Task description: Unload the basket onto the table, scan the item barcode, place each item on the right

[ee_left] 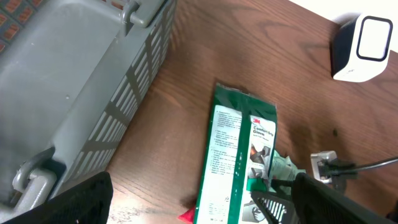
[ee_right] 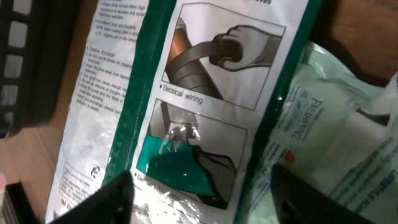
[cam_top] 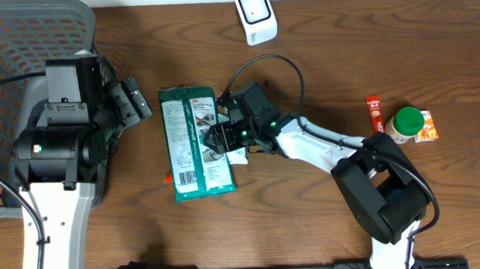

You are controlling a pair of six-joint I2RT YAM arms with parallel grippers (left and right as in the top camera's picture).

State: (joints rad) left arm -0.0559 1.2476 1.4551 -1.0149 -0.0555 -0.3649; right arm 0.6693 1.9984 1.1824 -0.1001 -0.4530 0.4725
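The green glove pack (cam_top: 193, 141) is lying flat on the table (cam_top: 319, 73), middle left of the overhead frame, its long axis running top to bottom. The right end effector (cam_top: 219, 137) is hovering over the pack's right edge. Its fingers (ee_right: 115, 199) are standing spread and pinching nothing, and this arm is the nearer. The left end effector (cam_top: 133, 103) is spread too, just off the pack's upper left corner. The scanner (cam_top: 256, 16) is sitting well apart, at upper middle. A pale packet (ee_right: 348, 124) is lying partly hidden under the right arm, and the barcode is too small to make out.
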